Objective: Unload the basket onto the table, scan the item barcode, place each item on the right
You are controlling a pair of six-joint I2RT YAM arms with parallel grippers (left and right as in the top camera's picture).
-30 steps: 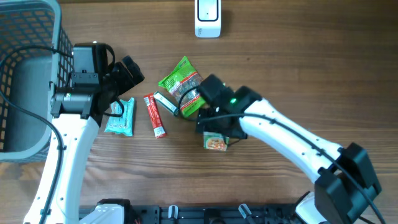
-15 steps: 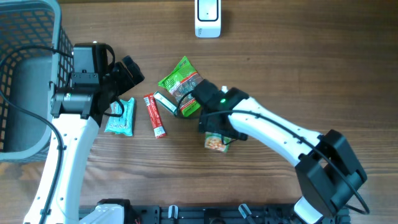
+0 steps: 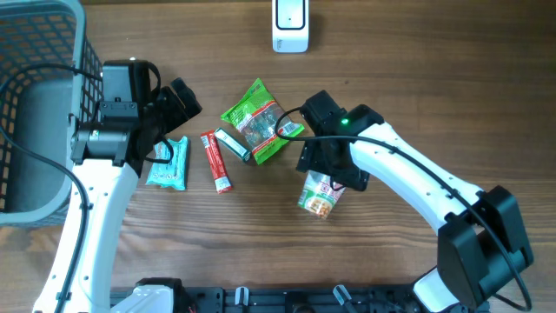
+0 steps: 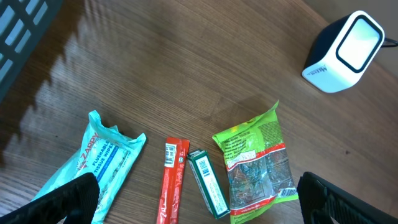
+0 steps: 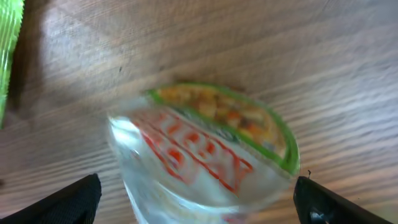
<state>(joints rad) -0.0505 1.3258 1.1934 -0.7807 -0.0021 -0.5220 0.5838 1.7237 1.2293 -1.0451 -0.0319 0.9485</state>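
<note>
Cup [image 5: 205, 143]: tilted, well apart from the scanner [image 3: 290, 24].
Right gripper [image 5: 198, 202]: spread wide around the cup, no pinch visible.
Left gripper [image 4: 202, 202]: spread, empty.
Done: probably nothing yet.
Left for you: grasp, lift, show barcode to scanner.

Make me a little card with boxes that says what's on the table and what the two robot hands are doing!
Right hand: open, one finger on each side of the cup
Cup: printed snack cup, tilted, not squeezed
Left hand: open, above the packets, holding nothing
Scanner: white, at the top of the overhead view
Other things: green bag, small green box, red stick, teal wipes pack
Basket: grey, far left
</note>
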